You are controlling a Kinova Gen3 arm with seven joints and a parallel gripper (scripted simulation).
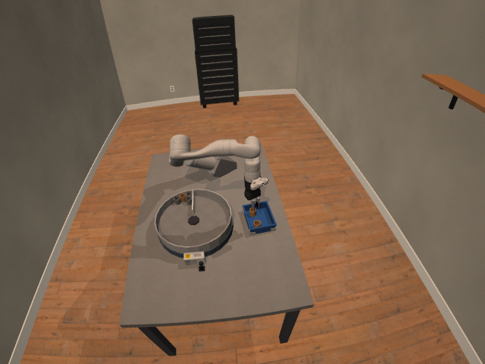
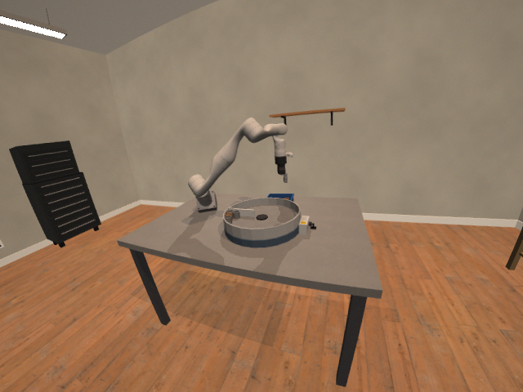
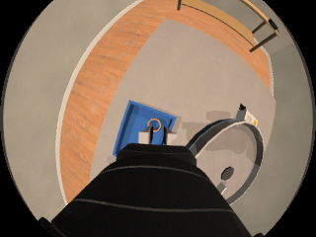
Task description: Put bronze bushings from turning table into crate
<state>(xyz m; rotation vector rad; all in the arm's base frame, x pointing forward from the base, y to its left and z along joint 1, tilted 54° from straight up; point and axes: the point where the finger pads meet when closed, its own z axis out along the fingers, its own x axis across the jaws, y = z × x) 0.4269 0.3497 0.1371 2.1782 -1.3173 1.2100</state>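
The round turning table (image 1: pixel 193 223) stands on the grey table, with a white rim wall and a black hub. At its far left rim sit a bronze bushing (image 1: pixel 183 196) and steel bushings (image 1: pixel 176 199) on either side of it. The blue crate (image 1: pixel 259 217) stands right of the turning table and holds two bronze bushings (image 1: pixel 252 211) (image 1: pixel 257 223). My gripper (image 1: pixel 255 204) hangs well above the crate in the exterior view (image 2: pixel 285 179), open and empty. In the wrist view my fingers frame one bronze bushing (image 3: pixel 154 125) lying far below in the crate (image 3: pixel 141 128).
A white bar (image 1: pixel 193 202) runs from the turning table's far rim towards the hub. A small control box (image 1: pixel 193 255) with a yellow label sits at its near rim. A wooden wall shelf (image 2: pixel 306 112) hangs above and behind the arm. A black cabinet (image 1: pixel 216 61) stands by the far wall.
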